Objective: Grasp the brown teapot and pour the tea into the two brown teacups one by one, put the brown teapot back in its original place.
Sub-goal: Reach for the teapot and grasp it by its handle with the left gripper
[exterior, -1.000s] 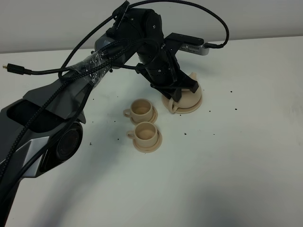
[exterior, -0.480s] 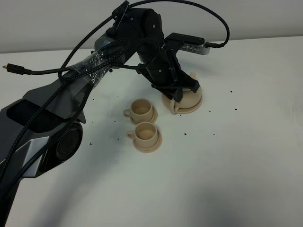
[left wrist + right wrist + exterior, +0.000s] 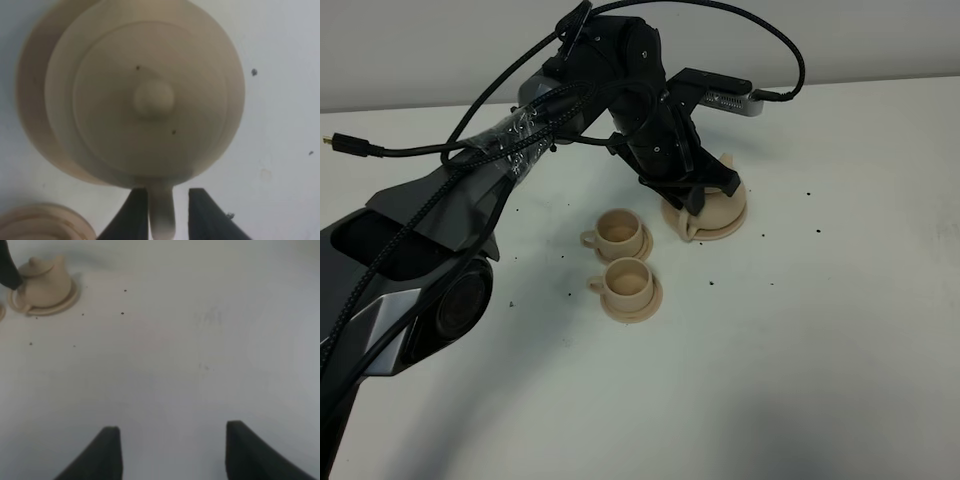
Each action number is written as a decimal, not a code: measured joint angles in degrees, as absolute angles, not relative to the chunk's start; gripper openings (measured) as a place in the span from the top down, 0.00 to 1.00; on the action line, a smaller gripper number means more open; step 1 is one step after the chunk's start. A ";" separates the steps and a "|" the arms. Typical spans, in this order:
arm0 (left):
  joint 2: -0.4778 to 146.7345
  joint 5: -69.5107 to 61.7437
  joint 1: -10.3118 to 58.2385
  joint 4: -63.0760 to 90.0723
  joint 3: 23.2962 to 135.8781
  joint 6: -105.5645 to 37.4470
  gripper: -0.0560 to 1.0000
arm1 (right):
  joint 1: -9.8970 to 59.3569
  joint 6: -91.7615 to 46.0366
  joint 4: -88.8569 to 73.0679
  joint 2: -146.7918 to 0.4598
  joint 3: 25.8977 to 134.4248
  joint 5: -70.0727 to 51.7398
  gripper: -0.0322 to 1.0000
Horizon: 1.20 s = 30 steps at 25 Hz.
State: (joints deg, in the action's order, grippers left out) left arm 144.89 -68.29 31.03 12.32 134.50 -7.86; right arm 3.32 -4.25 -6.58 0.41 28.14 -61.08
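The brown teapot (image 3: 725,200) sits upright with its lid on, on its wide saucer (image 3: 722,232) at the back of the table. My left gripper (image 3: 688,207) is lowered over its handle side. In the left wrist view the teapot (image 3: 150,100) fills the frame, and my left gripper (image 3: 168,195) has its two fingers on either side of the loop handle (image 3: 162,215), with a narrow gap on one side. The two brown teacups (image 3: 619,230) (image 3: 627,280) stand on their saucers in front and to the left. My right gripper (image 3: 172,440) is open and empty over bare table, far from the teapot (image 3: 44,280).
The left arm and its cables (image 3: 520,130) stretch from the lower left over the table's left half. A cup saucer edge (image 3: 40,222) shows close to the left fingers. Small dark specks (image 3: 808,193) dot the white table (image 3: 820,330).
The left gripper and the teapot have shifted only very slightly at the handle. The cups have not moved.
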 joint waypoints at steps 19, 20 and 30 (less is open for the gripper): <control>139.81 -68.24 29.76 13.44 126.14 -8.41 0.71 | 3.32 -4.25 -6.58 0.41 28.14 -61.04 0.50; 139.81 -68.24 29.92 13.51 126.14 -8.35 0.71 | 3.32 -4.25 -6.58 0.41 28.14 -61.04 0.50; 144.85 -68.24 30.42 13.84 131.83 -6.78 0.71 | 3.32 -4.25 -6.58 0.41 28.14 -61.04 0.50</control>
State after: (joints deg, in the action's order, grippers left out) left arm 144.85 -68.24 30.42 13.84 131.83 -6.78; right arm 3.32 -4.25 -6.58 0.41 28.14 -61.04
